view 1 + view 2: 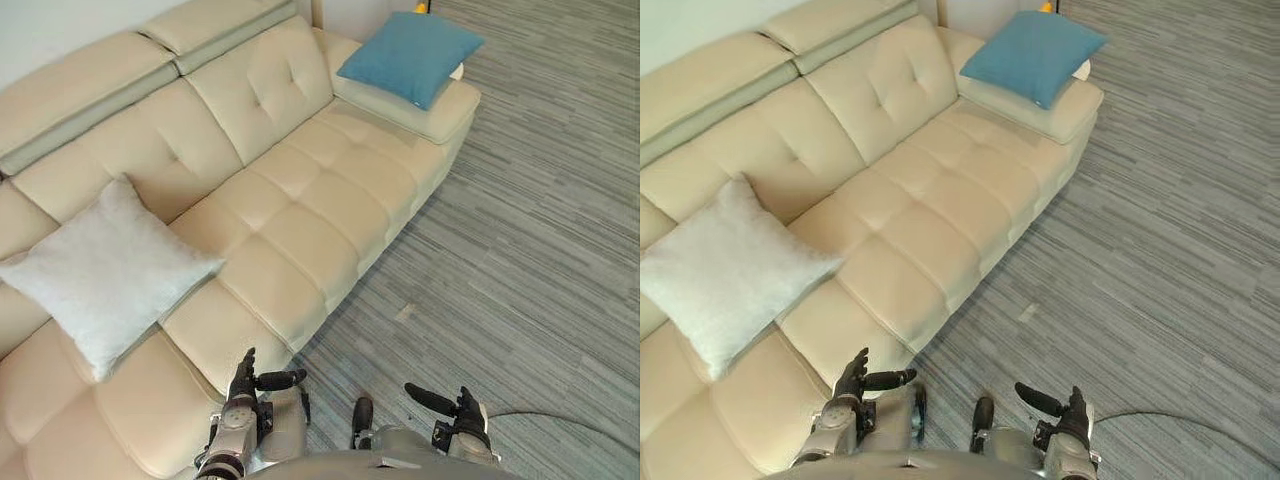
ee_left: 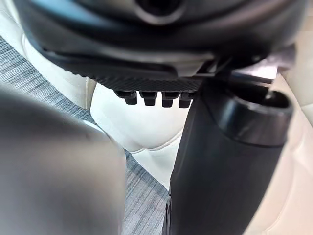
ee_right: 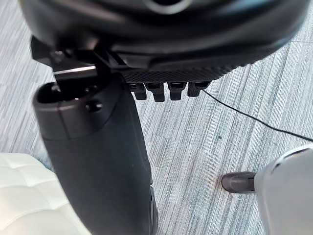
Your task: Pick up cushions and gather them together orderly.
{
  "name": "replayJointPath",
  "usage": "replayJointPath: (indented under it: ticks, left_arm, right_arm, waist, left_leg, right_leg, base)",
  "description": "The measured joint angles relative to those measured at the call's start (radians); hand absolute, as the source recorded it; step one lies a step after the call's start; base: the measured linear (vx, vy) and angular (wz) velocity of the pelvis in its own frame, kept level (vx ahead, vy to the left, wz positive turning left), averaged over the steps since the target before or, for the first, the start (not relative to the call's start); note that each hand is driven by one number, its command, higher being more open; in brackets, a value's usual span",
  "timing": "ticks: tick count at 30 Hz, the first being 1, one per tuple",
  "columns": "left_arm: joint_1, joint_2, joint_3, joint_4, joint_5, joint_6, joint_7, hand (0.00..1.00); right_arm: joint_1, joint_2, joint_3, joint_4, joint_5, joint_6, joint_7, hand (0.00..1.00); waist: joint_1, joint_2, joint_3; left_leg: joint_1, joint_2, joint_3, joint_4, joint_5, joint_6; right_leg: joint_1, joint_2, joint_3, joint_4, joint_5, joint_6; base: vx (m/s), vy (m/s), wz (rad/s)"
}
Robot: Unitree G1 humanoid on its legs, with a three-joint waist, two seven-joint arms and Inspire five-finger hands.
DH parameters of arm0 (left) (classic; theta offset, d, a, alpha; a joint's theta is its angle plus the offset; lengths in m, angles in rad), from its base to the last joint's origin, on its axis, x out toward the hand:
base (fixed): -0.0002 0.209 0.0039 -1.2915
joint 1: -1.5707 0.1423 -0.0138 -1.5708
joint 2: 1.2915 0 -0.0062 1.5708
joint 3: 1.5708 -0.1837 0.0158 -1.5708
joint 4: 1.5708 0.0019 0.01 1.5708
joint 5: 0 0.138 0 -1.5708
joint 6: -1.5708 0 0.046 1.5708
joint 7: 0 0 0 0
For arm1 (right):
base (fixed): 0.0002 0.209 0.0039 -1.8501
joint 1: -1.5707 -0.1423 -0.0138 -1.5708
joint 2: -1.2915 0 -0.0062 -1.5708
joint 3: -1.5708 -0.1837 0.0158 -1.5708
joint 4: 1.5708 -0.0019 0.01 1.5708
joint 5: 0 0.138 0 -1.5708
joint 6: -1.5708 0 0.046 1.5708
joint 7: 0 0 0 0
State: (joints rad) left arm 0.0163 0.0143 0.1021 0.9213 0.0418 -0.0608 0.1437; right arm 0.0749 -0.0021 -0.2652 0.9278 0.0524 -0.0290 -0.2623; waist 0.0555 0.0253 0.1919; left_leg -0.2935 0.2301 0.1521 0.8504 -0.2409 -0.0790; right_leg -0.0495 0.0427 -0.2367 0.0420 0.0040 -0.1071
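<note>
While left robot hand and right robot hand spread open, sofa is cropped.

From where I stand, the sofa runs slantwise from the lower left of the frame to the upper right. Its backrest lies along the upper left. Its seat fronts the floor, which takes the right side and lower right. The near cushion sits at the left middle, on the seat and leaning against the backrest. The far cushion lies at the upper right, on top of the end armrest, well apart from the near one. At the bottom edge, the left hand hangs at the seat's front edge. The right hand is to its right, over the floor.
</note>
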Motion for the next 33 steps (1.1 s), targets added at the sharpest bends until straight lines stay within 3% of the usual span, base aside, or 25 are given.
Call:
replayJointPath:
  ticks: [2, 3, 5, 7, 9, 11, 12, 13, 15, 16, 17, 19, 21, 22, 23, 24, 25, 26, 28, 29, 31, 32, 33]
  left_arm:
    - [0.001, -0.001, 0.002, -0.007, 0.000, -0.001, 0.001, 1.00]
    - [-0.001, -0.001, 0.005, -0.015, 0.000, 0.000, 0.001, 1.00]
    - [0.003, 0.001, 0.008, -0.022, -0.001, -0.001, 0.003, 1.00]
    - [0.011, -0.006, 0.045, -0.023, -0.013, -0.003, 0.007, 1.00]
    - [0.019, -0.013, 0.048, -0.024, -0.013, -0.003, 0.009, 1.00]
    - [0.033, -0.004, 0.050, -0.024, -0.011, -0.001, 0.008, 1.00]
    - [0.039, -0.003, 0.049, -0.024, -0.010, 0.000, 0.008, 1.00]
    - [0.049, 0.001, 0.048, -0.023, -0.010, 0.005, 0.010, 1.00]
    - [0.049, 0.010, 0.052, -0.017, -0.010, 0.008, 0.018, 1.00]
    - [0.051, 0.010, 0.044, -0.005, -0.010, 0.008, 0.024, 1.00]
    - [0.052, 0.015, 0.026, 0.007, -0.010, 0.008, 0.025, 1.00]
    - [0.051, 0.018, 0.018, 0.014, -0.010, 0.008, 0.025, 1.00]
    - [0.046, 0.024, 0.015, 0.035, -0.010, 0.008, 0.026, 1.00]
    - [0.046, 0.033, 0.005, 0.046, -0.016, 0.010, 0.025, 1.00]
    - [0.045, 0.050, -0.005, 0.045, -0.016, 0.012, 0.025, 1.00]
    - [0.033, 0.050, -0.009, 0.062, -0.012, 0.012, 0.026, 1.00]
    - [0.033, 0.038, -0.014, 0.074, -0.011, 0.012, 0.023, 1.00]
    - [0.033, 0.033, -0.017, 0.078, -0.011, 0.011, 0.022, 1.00]
    - [0.031, 0.019, -0.017, 0.086, -0.009, 0.008, 0.020, 1.00]
    - [0.030, 0.021, -0.016, 0.086, -0.009, 0.008, 0.020, 1.00]
    - [0.016, 0.020, -0.012, 0.082, -0.010, 0.006, 0.018, 1.00]
    - [0.010, 0.020, -0.009, 0.082, -0.009, 0.005, 0.017, 1.00]
    - [0.002, 0.016, -0.007, 0.080, -0.009, 0.004, 0.016, 1.00]
  right_arm:
    - [0.000, 0.000, 0.000, 0.000, 0.010, 0.004, -0.005, 1.00]
    - [-0.007, 0.005, 0.001, -0.001, 0.010, 0.004, -0.012, 1.00]
    - [-0.016, 0.012, 0.004, -0.001, 0.010, 0.003, -0.014, 1.00]
    - [-0.023, 0.020, 0.008, -0.002, 0.010, 0.003, -0.014, 1.00]
    - [-0.022, 0.028, 0.009, -0.006, 0.009, 0.006, -0.012, 1.00]
    - [-0.008, 0.044, 0.026, -0.029, 0.007, 0.006, -0.010, 1.00]
    - [0.000, 0.045, 0.028, -0.033, 0.007, 0.007, -0.010, 1.00]
    - [0.019, 0.041, 0.032, -0.044, 0.006, 0.007, -0.010, 1.00]
    - [0.018, 0.042, 0.040, -0.040, 0.006, 0.011, -0.007, 1.00]
    - [0.007, 0.038, 0.041, -0.041, -0.001, 0.013, -0.002, 1.00]
    - [-0.002, 0.038, 0.042, -0.040, -0.017, 0.015, 0.001, 1.00]
    - [-0.014, 0.040, 0.050, -0.023, -0.037, 0.015, 0.002, 1.00]
    - [-0.051, 0.038, 0.051, 0.016, -0.058, 0.016, 0.007, 1.00]
    - [-0.065, 0.036, 0.052, 0.033, -0.060, 0.016, 0.009, 1.00]
    - [-0.073, 0.036, 0.056, 0.050, -0.062, 0.015, 0.012, 1.00]
    - [-0.090, 0.015, 0.063, 0.076, -0.065, 0.014, 0.015, 1.00]
    - [-0.105, -0.009, 0.081, 0.100, -0.071, 0.014, 0.017, 1.00]
    - [-0.106, -0.019, 0.083, 0.105, -0.071, 0.013, 0.017, 1.00]
    - [-0.101, -0.052, 0.068, 0.135, -0.071, 0.015, 0.016, 1.00]
    - [-0.093, -0.061, 0.059, 0.149, -0.071, 0.016, 0.014, 1.00]
    - [-0.063, -0.061, 0.038, 0.150, -0.052, 0.015, 0.009, 1.00]
    - [-0.063, -0.059, 0.039, 0.147, -0.051, 0.015, 0.007, 1.00]
    - [-0.060, -0.064, 0.039, 0.145, -0.052, 0.016, 0.002, 1.00]
  waist:
    - [0.008, -0.002, 0.005]
    - [0.018, -0.008, 0.010]
    - [0.039, -0.015, 0.014]
    - [0.053, -0.003, 0.006]
    - [0.056, 0.009, -0.001]
    - [0.058, -0.013, -0.024]
    - [0.057, -0.017, -0.035]
    - [0.055, -0.030, -0.055]
    - [0.057, -0.051, -0.058]
    - [0.051, -0.046, -0.059]
    - [0.041, -0.043, -0.058]
    - [0.035, -0.038, -0.055]
    - [0.025, -0.030, -0.050]
    - [0.024, -0.033, -0.050]
    - [0.024, -0.059, -0.054]
    - [0.025, -0.048, -0.051]
    - [0.026, -0.022, -0.051]
    - [0.026, -0.018, -0.049]
    - [0.020, 0.014, -0.045]
    - [0.019, 0.014, -0.040]
    - [0.020, 0.022, -0.028]
    - [0.022, 0.026, -0.020]
    - [0.024, 0.035, -0.010]
  left_leg:
    - [-0.022, -0.037, -0.013, -0.114, -0.003, 0.004]
    - [-0.047, -0.085, -0.063, -0.244, 0.002, 0.003]
    - [-0.056, -0.116, -0.122, -0.389, 0.016, -0.013]
    - [-0.054, -0.117, -0.182, -0.514, 0.042, -0.016]
    - [-0.036, -0.109, -0.200, -0.529, 0.052, -0.003]
    - [0.003, -0.118, -0.138, -0.511, 0.074, 0.018]
    - [0.010, -0.116, -0.114, -0.506, 0.080, 0.018]
    - [0.042, -0.121, -0.038, -0.494, 0.110, 0.033]
    - [0.096, -0.145, 0.029, -0.494, 0.079, 0.053]
    - [0.149, -0.154, 0.064, -0.495, 0.051, 0.065]
    - [0.192, -0.154, 0.080, -0.496, 0.031, 0.073]
    - [0.247, -0.148, 0.089, -0.513, 0.022, 0.074]
    - [0.305, -0.107, 0.092, -0.533, 0.022, 0.073]
    - [0.320, -0.097, 0.098, -0.538, 0.021, 0.065]
    - [0.335, -0.111, 0.108, -0.539, 0.016, 0.050]
    - [0.355, -0.095, 0.092, -0.542, 0.008, 0.035]
    - [0.354, -0.087, 0.031, -0.566, 0.004, 0.032]
    - [0.358, -0.094, 0.004, -0.586, 0.000, 0.029]
    - [0.362, -0.102, -0.044, -0.606, 0.019, 0.029]
    - [0.355, -0.089, -0.055, -0.544, 0.024, 0.018]
    - [0.199, -0.040, -0.085, -0.190, 0.057, -0.021]
    - [0.168, -0.030, -0.093, -0.112, 0.063, -0.016]
    - [0.106, -0.032, -0.103, 0.000, 0.015, -0.002]
  right_leg:
    - [0.004, 0.001, 0.027, 0.003, -0.001, 0.000]
    - [0.005, 0.000, 0.061, 0.003, -0.002, -0.001]
    - [-0.003, 0.003, 0.106, 0.006, -0.006, 0.000]
    - [-0.007, 0.024, 0.172, 0.018, -0.022, 0.007]
    - [-0.010, 0.039, 0.223, 0.050, -0.049, 0.020]
    - [-0.049, 0.021, 0.300, 0.167, -0.131, 0.062]
    - [-0.060, 0.011, 0.306, 0.197, -0.153, 0.067]
    - [-0.098, -0.037, 0.282, 0.337, -0.228, 0.131]
    - [-0.162, -0.100, 0.231, 0.518, -0.275, 0.177]
    - [-0.206, -0.149, 0.144, 0.652, -0.263, 0.187]
    - [-0.218, -0.191, 0.066, 0.740, -0.255, 0.180]
    - [-0.217, -0.233, -0.030, 0.768, -0.280, 0.148]
    - [-0.224, -0.259, -0.159, 0.659, -0.284, 0.136]
    - [-0.232, -0.261, -0.188, 0.579, -0.258, 0.136]
    - [-0.238, -0.267, -0.215, 0.441, -0.145, 0.114]
    - [-0.227, -0.244, -0.219, 0.437, -0.127, 0.047]
    - [-0.211, -0.195, -0.194, 0.389, -0.122, 0.036]
    - [-0.209, -0.183, -0.186, 0.377, -0.120, 0.033]
    - [-0.168, -0.138, -0.185, 0.338, -0.126, 0.027]
    - [-0.142, -0.122, -0.187, 0.308, -0.138, 0.030]
    - [-0.052, -0.076, -0.195, 0.210, -0.141, 0.033]
    - [-0.032, -0.066, -0.194, 0.194, -0.141, 0.033]
    - [0.019, -0.049, -0.188, 0.162, -0.143, 0.031]
  base:
    - [0.09, 0.047, -0.49]
    - [0.12, 0.089, -0.49]
    - [0.12, 0.103, -0.84]
    - [0.19, 0.159, -1.09]
    - [0.21, 0.167, -0.93]
    - [0.34, 0.260, -1.13]
    - [0.39, 0.275, -1.15]
    - [0.31, 0.224, -0.77]
    - [0.32, 0.190, -0.86]
    - [0.41, 0.179, -0.81]
    - [0.35, 0.125, -0.54]
    - [0.35, 0.028, -0.25]
    - [0.39, -0.083, -0.31]
    - [0.42, -0.187, -0.33]
    - [0.36, -0.163, -0.48]
    - [0.47, -0.243, -0.75]
    - [0.30, -0.151, -0.73]
    - [0.28, -0.157, -0.64]
    - [0.14, -0.081, -0.25]
    - [0.14, -0.140, 0.00]
    - [0.17, -0.177, 0.04]
    - [0.15, -0.139, -0.07]
    - [0.14, -0.082, -0.11]
